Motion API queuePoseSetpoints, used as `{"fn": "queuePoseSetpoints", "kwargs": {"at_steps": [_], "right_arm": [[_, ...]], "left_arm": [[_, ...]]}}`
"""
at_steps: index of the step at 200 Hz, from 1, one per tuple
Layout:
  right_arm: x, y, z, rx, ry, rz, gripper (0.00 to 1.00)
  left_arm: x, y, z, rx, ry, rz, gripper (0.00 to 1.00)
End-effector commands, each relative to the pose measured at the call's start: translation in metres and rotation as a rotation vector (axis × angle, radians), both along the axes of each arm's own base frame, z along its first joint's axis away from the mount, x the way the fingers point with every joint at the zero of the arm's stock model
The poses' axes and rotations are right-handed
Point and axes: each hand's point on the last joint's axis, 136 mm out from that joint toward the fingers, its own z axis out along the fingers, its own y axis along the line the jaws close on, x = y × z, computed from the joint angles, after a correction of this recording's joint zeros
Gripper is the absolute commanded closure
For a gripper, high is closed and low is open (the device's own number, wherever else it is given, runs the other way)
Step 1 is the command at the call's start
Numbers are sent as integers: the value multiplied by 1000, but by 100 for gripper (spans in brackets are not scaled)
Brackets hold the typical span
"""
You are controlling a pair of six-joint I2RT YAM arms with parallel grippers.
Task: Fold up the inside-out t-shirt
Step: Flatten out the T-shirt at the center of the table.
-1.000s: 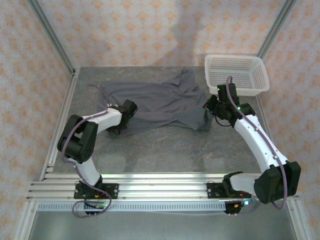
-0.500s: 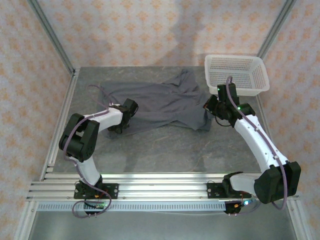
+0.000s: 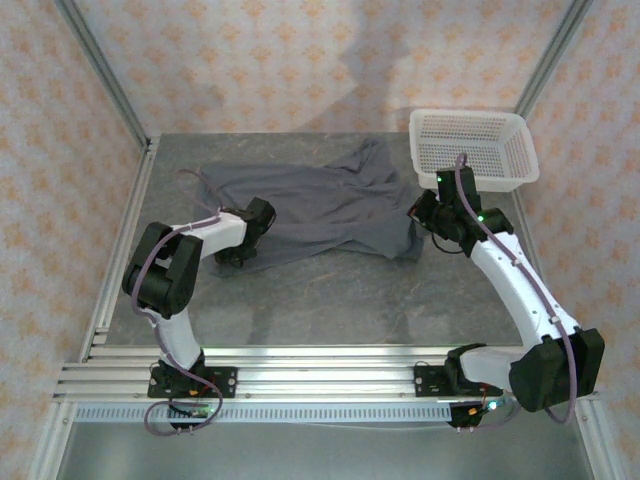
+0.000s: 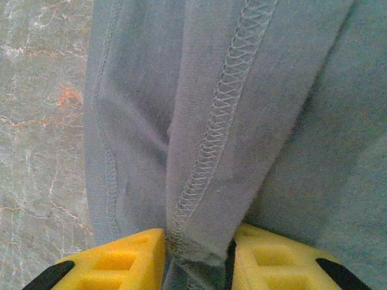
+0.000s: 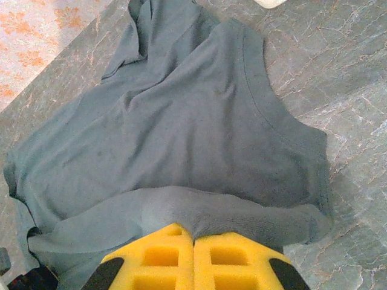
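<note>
The inside-out t-shirt (image 3: 320, 205) is dark slate-grey and lies crumpled across the back middle of the table. My left gripper (image 3: 238, 255) sits at its near left edge. In the left wrist view the yellow fingers (image 4: 121, 260) straddle a raised fold of the t-shirt (image 4: 272, 121) along its overlock seam, and the left gripper (image 4: 196, 244) is still closing on it. My right gripper (image 3: 415, 213) is at the shirt's right end. Its pads (image 5: 230, 257) are pressed together with a rolled edge of the t-shirt (image 5: 181, 133) coming out between them at the right gripper (image 5: 193, 232).
A white mesh basket (image 3: 465, 114) stands at the back right, just behind the right wrist; its corner (image 5: 269, 2) peeks in at the top of the right wrist view. Bare grey marbled tabletop (image 3: 330, 300) lies in front of the shirt. Metal frame posts border the back.
The left arm's elbow has shifted slightly right and back, while its gripper stays at the shirt's near left edge. The right arm and the shirt look unchanged.
</note>
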Motion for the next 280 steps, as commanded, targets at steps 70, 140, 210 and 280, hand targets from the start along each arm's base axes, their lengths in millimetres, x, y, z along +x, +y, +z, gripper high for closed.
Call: {"fn": "queuePoseSetpoints", "kwargs": {"at_steps": [70, 140, 210, 280], "right_arm": [[4, -3, 22, 17, -55, -25, 100], [32, -9, 195, 16, -413, -44, 100], [-14, -69, 378, -64, -854, -287, 100], [-57, -56, 459, 56, -1080, -188, 100]], "left_arm": [[-10, 18, 38, 36, -63, 37, 93], [34, 21, 281, -156, -612, 11, 100], [13, 69, 486, -467, -1201, 55, 100], [-23, 45, 555, -653, -1395, -126, 100]]}}
